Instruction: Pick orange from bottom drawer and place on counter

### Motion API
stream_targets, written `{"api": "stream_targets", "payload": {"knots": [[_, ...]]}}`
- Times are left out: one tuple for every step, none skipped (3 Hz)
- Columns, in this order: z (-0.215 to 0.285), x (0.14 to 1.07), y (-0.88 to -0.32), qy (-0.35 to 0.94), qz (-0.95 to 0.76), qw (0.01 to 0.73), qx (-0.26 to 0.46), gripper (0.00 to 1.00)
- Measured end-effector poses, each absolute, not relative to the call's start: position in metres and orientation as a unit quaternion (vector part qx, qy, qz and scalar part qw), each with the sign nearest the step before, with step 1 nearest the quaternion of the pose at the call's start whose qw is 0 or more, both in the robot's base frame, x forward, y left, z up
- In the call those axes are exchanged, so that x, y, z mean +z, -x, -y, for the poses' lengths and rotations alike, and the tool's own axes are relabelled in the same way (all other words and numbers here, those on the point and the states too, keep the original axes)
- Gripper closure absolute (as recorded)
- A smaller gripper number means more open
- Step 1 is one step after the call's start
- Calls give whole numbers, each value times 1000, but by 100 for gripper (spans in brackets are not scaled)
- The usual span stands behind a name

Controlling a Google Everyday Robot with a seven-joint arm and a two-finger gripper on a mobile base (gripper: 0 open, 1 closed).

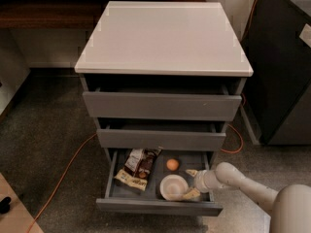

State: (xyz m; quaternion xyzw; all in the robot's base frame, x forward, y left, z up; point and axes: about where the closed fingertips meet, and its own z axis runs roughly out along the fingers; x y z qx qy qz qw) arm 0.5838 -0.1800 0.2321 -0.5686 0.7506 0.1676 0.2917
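Note:
The bottom drawer [158,207] is pulled out, showing its grey tray. The orange [172,164] lies near the back middle of the tray, small and round. My gripper [191,183] reaches in from the right at the end of a cream arm, sitting inside the drawer's right side, to the right of and slightly nearer than the orange. One finger [191,173] points toward the orange and the other [191,194] lies beside the white bowl [173,187]; they stand apart with nothing between them. The counter [163,38] is the pale glossy top of the cabinet.
A snack packet [137,168] lies in the drawer's left half. The two upper drawers [162,106] stand slightly ajar. An orange cable [63,171] runs across the floor at left. A dark cabinet [284,67] stands at right, a brown wooden shelf [43,13] behind left.

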Motion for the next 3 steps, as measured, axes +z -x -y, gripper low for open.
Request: {"api": "stream_targets", "payload": {"knots": [[185, 225, -593, 559, -757, 292, 169, 47], [190, 214, -594, 555, -764, 287, 161, 71], [193, 201, -588, 558, -769, 274, 149, 94]]}}
